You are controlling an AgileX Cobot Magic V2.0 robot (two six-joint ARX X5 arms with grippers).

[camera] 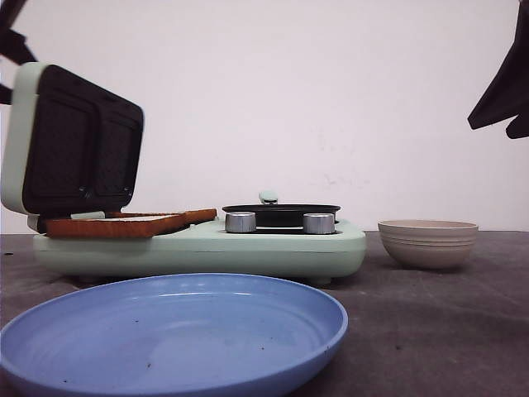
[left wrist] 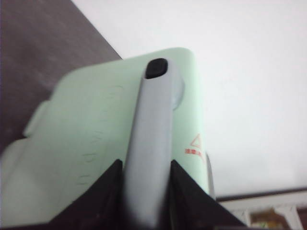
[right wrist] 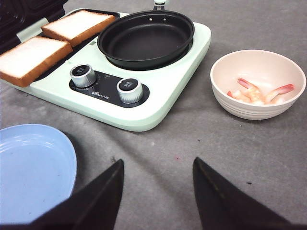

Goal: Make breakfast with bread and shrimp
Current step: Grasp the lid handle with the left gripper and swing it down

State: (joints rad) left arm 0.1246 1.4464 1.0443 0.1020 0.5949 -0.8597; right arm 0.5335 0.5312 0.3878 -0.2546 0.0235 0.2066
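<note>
Left tool (left wrist: 146,191) clenched on the lid handle (left wrist: 151,139); right tool (right wrist: 156,191) released, hovering. Bread (right wrist: 53,40) loaded, frame upper left. Shrimp (right wrist: 259,92) remain in bowl (right wrist: 230,103), right; cooking apparently pending.

Left claw (left wrist: 146,191) clamped, right claw (right wrist: 156,191) agape
</note>
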